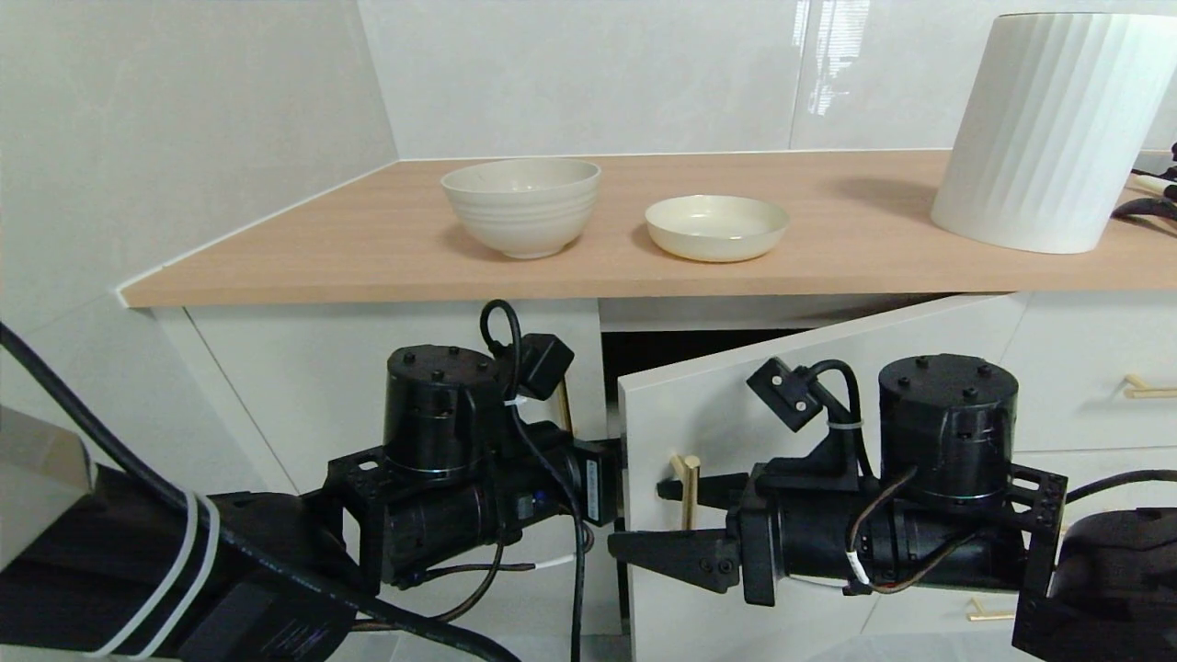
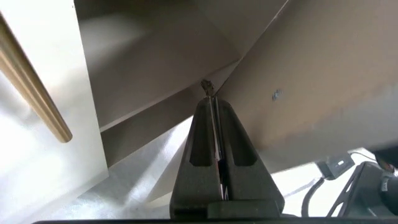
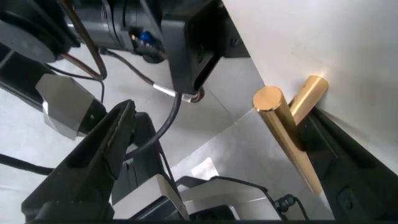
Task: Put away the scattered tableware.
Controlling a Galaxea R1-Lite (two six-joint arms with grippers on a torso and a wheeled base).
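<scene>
Right gripper (image 1: 639, 517): fingers spread wide, one on either side of the brass handle (image 1: 686, 487) on the door (image 1: 736, 405). Not clamped on it, and contact with the handle is unclear.

Door stands ajar, handle edge swung out, with a dark gap behind.

Left gripper (image 2: 210, 102): fingers pressed together and holding nothing, tip poked in at the door's free edge, just beside the handle.

Counter (image 1: 322, 248) runs above the door.
- Bowl (image 1: 520, 207) sits up and left of the door.
- Dish (image 1: 716, 227) sits straight above the door, near the bowl but apart from it.
- White ribbed canister (image 1: 1048, 129) stands above the door's right end.
</scene>
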